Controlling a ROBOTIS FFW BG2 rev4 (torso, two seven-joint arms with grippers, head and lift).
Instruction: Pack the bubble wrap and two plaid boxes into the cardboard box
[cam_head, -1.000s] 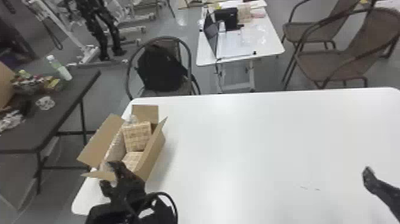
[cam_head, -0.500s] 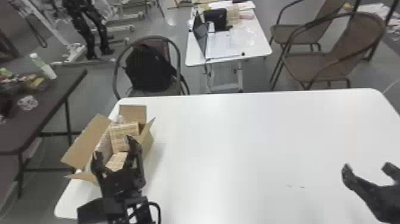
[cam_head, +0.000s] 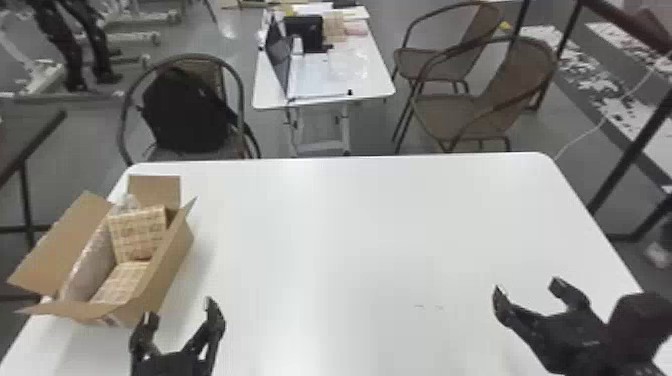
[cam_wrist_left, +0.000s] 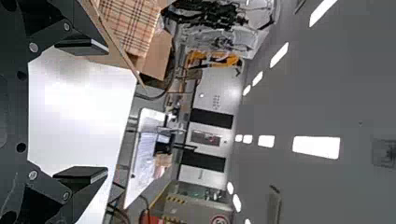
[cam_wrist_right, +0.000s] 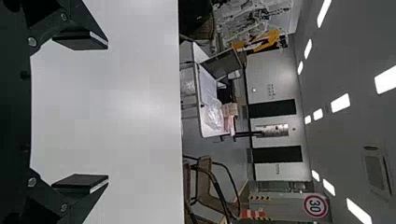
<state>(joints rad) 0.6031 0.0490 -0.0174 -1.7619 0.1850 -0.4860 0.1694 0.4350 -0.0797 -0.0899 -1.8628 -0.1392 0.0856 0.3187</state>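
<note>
- Grey floor (cam_head: 90, 145) runs smooth under the room; long white ceiling lights (cam_wrist_right: 386, 80) glow in the wrist views.
- White table (cam_head: 350, 240), glossy and flat with rounded far corners, fills the middle of the head view.
- Smaller white table (cam_head: 370, 80) stands beyond the far edge, carrying an open laptop (cam_head: 280, 55) and papers.
- Brown woven chairs (cam_head: 452, 117), with curved tube arms, sit beyond the far edge towards its right corner; a soft black backpack (cam_head: 185, 112) rests on another chair past the far left corner.
- Round sign with a red rim (cam_wrist_right: 316, 206) hangs in the background, bearing dark print.
- Cardboard box (cam_head: 172, 260), plain brown and oblong, stands at the white table's left edge, flaps spread, one reaching out past that edge. Marking on its near end is too blurred to tell.
- Left gripper (cam_head: 180, 309) is near the box's near end, its flat black fingers wide apart.
- Right gripper (cam_head: 527, 286) is over the white table's right side, fingers also spread wide.
- Two plaid boxes are inside the cardboard box: one (cam_head: 137, 227) tilted up at the far end, the other (cam_head: 120, 285) lower, nearer. Dark and reddish lines cross their tan faces.
- Bubble wrap (cam_head: 90, 265), pale and bumpy, lines the cardboard box's left inner side, beside the plaid boxes.
</note>
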